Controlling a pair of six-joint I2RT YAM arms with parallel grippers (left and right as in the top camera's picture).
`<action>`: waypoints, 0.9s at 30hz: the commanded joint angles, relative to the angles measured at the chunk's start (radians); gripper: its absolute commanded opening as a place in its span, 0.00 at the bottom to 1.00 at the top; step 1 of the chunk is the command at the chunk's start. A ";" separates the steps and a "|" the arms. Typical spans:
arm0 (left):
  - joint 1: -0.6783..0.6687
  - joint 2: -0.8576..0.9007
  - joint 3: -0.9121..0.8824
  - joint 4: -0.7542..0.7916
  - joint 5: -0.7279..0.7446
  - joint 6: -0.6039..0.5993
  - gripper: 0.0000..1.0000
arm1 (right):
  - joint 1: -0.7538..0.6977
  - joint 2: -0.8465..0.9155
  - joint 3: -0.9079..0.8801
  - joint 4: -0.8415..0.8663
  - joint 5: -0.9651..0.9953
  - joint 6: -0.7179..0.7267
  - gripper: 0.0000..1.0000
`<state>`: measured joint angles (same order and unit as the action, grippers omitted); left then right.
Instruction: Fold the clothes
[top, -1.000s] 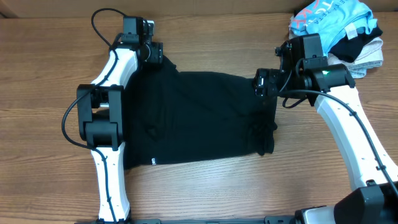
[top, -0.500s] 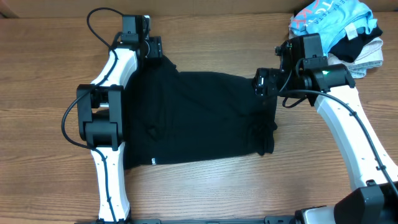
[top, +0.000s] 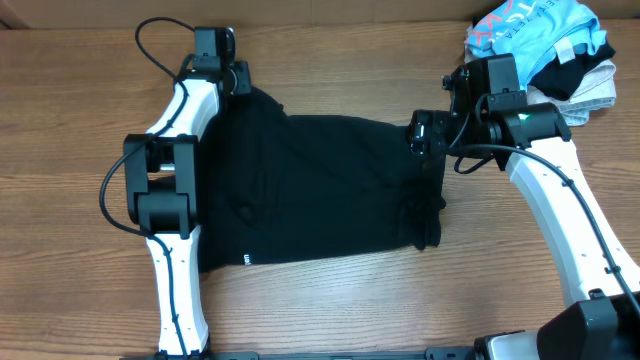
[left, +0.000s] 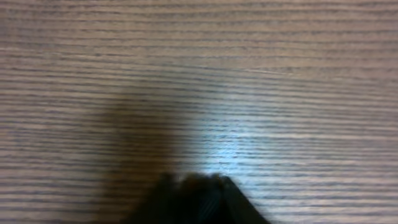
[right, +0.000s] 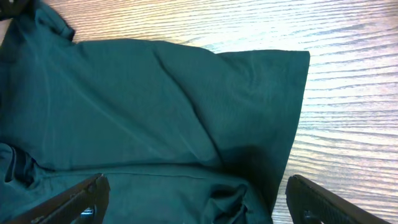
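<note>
**Overhead.** The black garment (top: 320, 190) lies spread flat on the table (top: 70, 290) between the two arms. The left gripper (top: 237, 80) sits at its far left corner. The right gripper (top: 425, 135) is over its right edge, near a pile of other clothes (top: 540, 40).

**Left wrist.** Blurred wood, with a dark shape (left: 199, 202) at the bottom edge. This pincer is closing on the cloth.

**Right wrist.** The fingers (right: 81, 196) stand wide apart and hold nothing, poised above the sleeve (right: 267, 99).

The cloth looks light, limp and quick to wrinkle, so corners and hems seem the surest holds.
</note>
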<state>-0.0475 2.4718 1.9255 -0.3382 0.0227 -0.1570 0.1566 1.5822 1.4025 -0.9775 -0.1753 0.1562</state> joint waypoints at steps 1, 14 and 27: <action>0.004 0.027 0.018 -0.027 -0.003 -0.005 0.04 | -0.006 -0.001 0.020 0.013 0.011 -0.008 0.91; 0.009 -0.157 0.178 -0.463 0.004 0.000 0.04 | -0.006 -0.001 0.020 0.071 0.119 -0.008 0.58; 0.008 -0.418 0.220 -0.823 0.004 -0.010 0.04 | -0.006 0.203 0.019 0.219 0.242 -0.008 0.67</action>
<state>-0.0441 2.1208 2.1239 -1.1423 0.0254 -0.1585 0.1566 1.7149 1.4040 -0.7780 0.0357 0.1532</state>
